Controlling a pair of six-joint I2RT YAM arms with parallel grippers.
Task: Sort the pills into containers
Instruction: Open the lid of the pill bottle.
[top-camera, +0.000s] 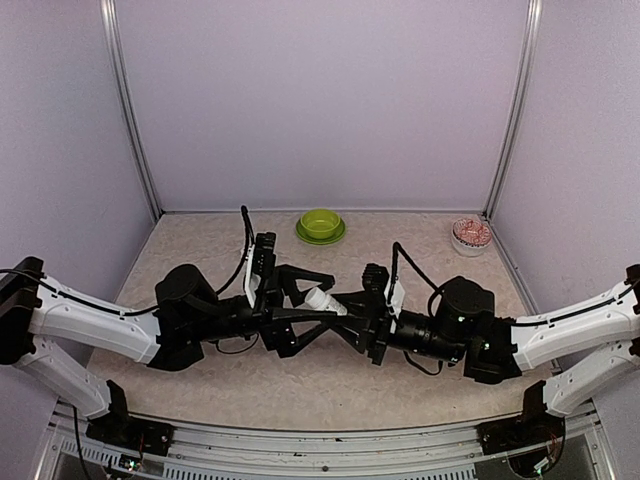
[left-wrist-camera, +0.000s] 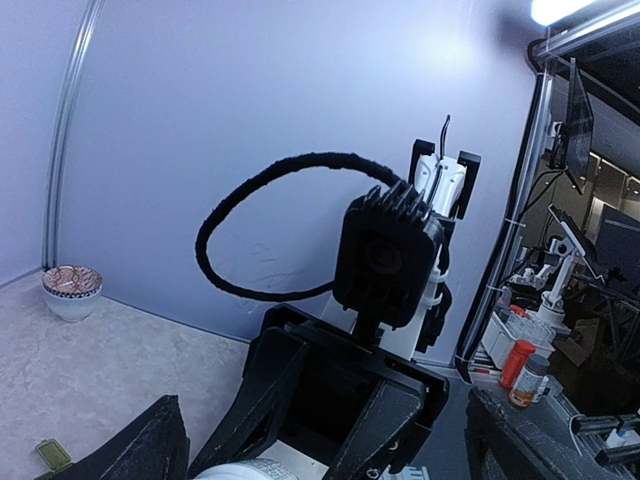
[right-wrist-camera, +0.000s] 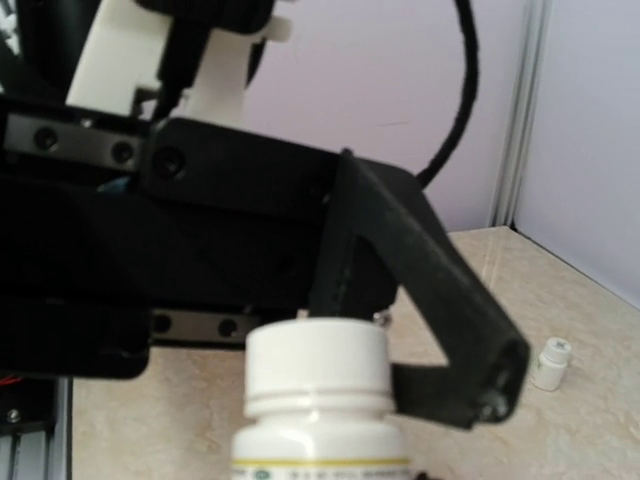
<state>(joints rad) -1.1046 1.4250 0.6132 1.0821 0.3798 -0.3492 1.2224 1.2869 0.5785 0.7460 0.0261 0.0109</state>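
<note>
Above the tabletop (top-camera: 200, 250), a capped bottle (top-camera: 322, 298) is gripped by the right pincer (top-camera: 340, 308), with the left pincer (top-camera: 308, 300) spread wide around its cap (right-wrist-camera: 316, 355). The pill box (left-wrist-camera: 52, 455) is left on the tabletop; no pills are seen. The bottle could be wrenched loose by a skewed closing.

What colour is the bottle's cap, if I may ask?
White; the cap shows best in the right wrist view.

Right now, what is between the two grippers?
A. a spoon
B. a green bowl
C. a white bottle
C: the bottle is up in the middle where they meet, and the bowl sits far behind it.
</note>
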